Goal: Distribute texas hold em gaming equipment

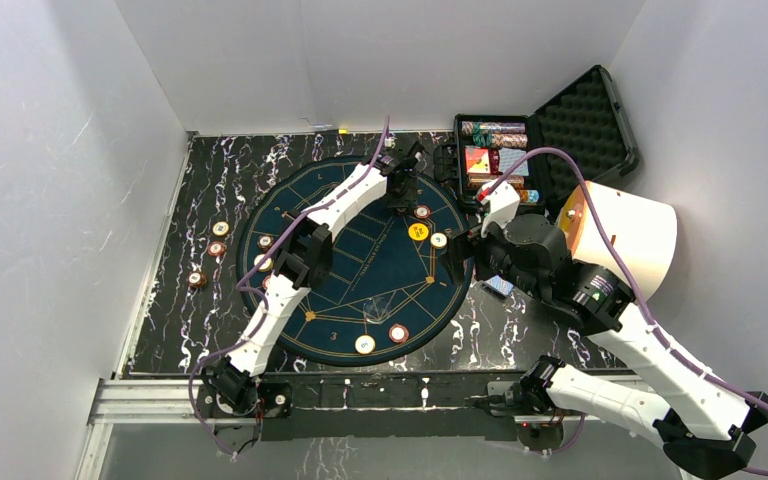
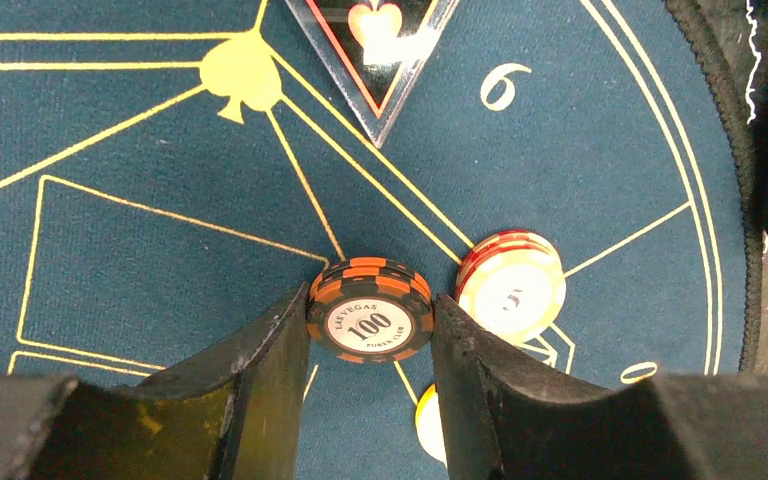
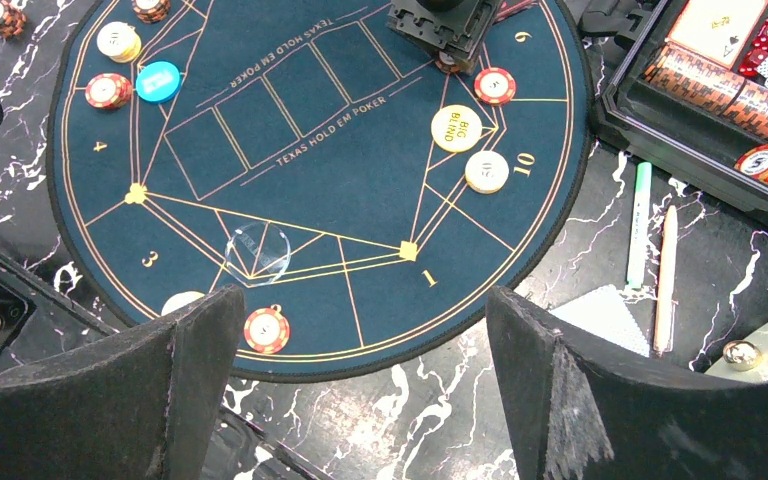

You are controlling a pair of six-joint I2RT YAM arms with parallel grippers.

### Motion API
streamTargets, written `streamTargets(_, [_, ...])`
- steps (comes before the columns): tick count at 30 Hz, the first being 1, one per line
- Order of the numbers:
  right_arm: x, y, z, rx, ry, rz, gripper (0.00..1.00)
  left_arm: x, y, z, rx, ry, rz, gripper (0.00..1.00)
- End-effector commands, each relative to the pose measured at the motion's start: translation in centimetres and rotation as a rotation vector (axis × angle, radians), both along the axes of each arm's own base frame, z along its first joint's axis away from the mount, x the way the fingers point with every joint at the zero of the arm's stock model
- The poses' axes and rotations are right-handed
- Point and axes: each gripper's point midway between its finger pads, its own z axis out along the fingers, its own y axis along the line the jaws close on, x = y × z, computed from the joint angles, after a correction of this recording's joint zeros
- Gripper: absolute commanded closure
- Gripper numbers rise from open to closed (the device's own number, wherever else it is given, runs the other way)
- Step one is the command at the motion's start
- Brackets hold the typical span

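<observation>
The left jaws clamp an orange-black chip stack (image 2: pixel 370 322) near the mat's (image 2: pixel 110 130) far edge; the right jaws stand released.

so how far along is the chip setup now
Partly done. Chips sit at several seats on the mat, such as the red chip and the cream chip, plus the yellow button. In hand: the left gripper clamps orange chips at the mat's far edge. The right gripper is open. Left: rows of chips in the case.

"100" on chip (image 2: pixel 370 322); "BIG BLIND" on button (image 3: pixel 456 128)
</observation>
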Motion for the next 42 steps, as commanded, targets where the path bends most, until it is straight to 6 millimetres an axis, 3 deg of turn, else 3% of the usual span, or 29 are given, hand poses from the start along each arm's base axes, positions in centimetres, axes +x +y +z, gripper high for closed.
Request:
streamTargets(1, [0.3,0.2,1.0,0.03,-0.025,-0.009,0.02,-0.1,-0.5,0.6,-0.025,-0.004,-0.011,0.87])
streamTargets(5, [0.3,0.2,0.9,0.029,-0.024,-0.01,0.02,0.0,-0.1,-0.3,0.001,0.001,-0.009,0.78])
streamTargets(9, [0.4,0.2,0.7,0.024,-0.023,-0.01,0.02,-0.1,-0.2,-0.5,0.002,0.007,-0.017,0.57])
streamTargets(14, [0.5,0.5,0.5,0.024,-0.022,-0.005,0.02,0.7,-0.4,1.5,-0.022,-0.032,-0.035,0.44])
streamTargets(18, [0.6,0.9,0.5,0.028,-0.018,0.006,0.02,1.6,0.2,5.2,-0.074,-0.074,-0.034,0.42])
streamTargets(23, [0.7,1.6,-0.2,0.025,-0.008,0.026,0.02,0.8,3.2,13.1,-0.09,-0.163,-0.065,0.39])
streamTargets(26, [0.7,2.5,-0.7,0.031,0.01,0.053,0.02,-0.9,8.0,15.6,-0.015,-0.162,-0.027,0.36])
streamTargets(34, [0.3,4.7,-3.0,0.033,0.074,0.136,0.02,-9.8,28.7,15.7,0.085,-0.044,0.287,0.32])
streamTargets(37, [0.3,5.5,-3.6,0.033,0.093,0.163,0.02,-13.3,35.4,14.6,0.118,0.002,0.407,0.3])
streamTargets(42, [0.0,6.3,-4.2,0.041,0.109,0.201,0.02,-18.0,44.1,11.8,0.15,0.083,0.625,0.3])
